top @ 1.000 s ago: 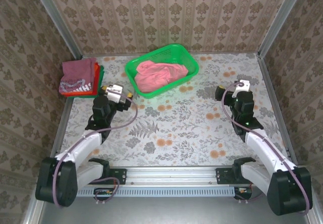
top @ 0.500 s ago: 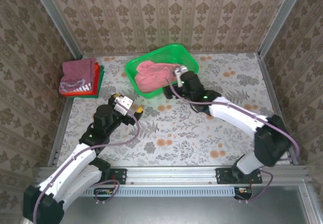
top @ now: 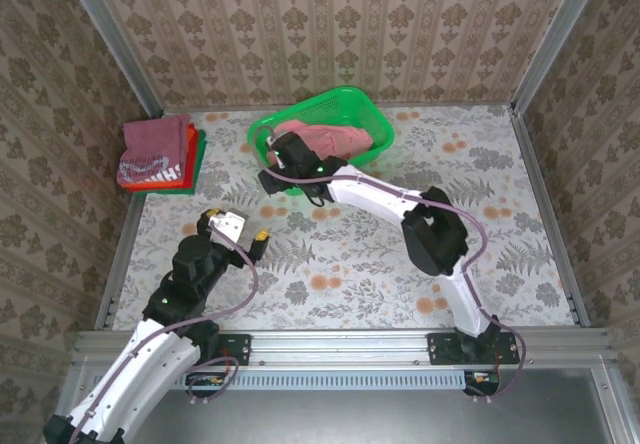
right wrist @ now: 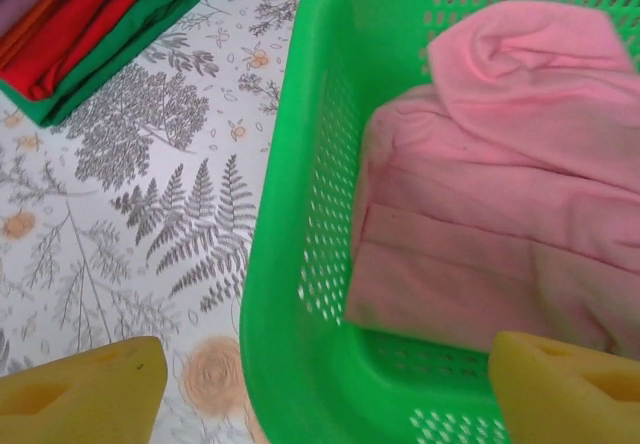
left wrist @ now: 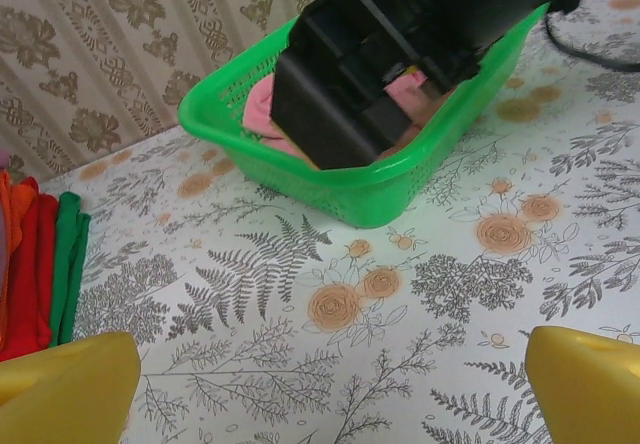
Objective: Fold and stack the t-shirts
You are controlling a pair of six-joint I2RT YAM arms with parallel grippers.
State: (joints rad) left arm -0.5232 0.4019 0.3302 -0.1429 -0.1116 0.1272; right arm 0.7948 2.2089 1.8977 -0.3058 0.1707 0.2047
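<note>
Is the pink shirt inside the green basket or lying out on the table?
In the basket. The pink shirt lies crumpled inside the green basket, with the mesh walls around it.

A: Pink shirt (left wrist: 258,109)?
B: Mostly behind the right arm (left wrist: 400,54) from the left wrist. The right wrist view cuts it at the right edge.
A: Folded stack (right wrist: 95,19)?
B: Clipped at the corner there. Print on the maroon shirt (top: 152,142) is too small to read.
</note>
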